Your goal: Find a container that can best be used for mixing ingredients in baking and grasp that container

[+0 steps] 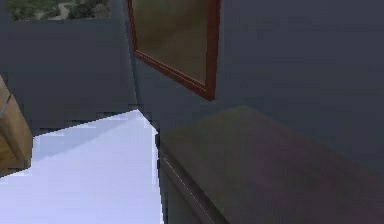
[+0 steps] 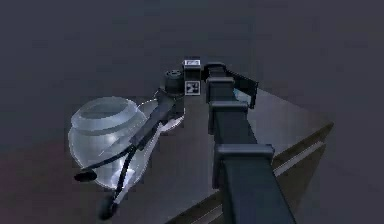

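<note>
A rounded, clear glass bowl (image 2: pixel 103 133) lies at the arm side view's left, over the dark top of a cabinet (image 2: pixel 290 125). My arm (image 2: pixel 240 160) rises from the bottom edge, and the gripper (image 2: pixel 97 193) reaches left from it. Its thin fingers (image 2: pixel 140 150) cross the bowl's right and lower side. I cannot tell whether the bowl rests on the top or hangs clear of it, so I cannot tell whether the gripper holds it.
In the forward view the dark cabinet (image 1: pixel 270 165) stands at the lower right against a dark wall. A red-framed picture (image 1: pixel 176 40) hangs above it. Pale floor (image 1: pixel 90 175) spreads at lower left, with a wooden object (image 1: pixel 10 130) at the left edge.
</note>
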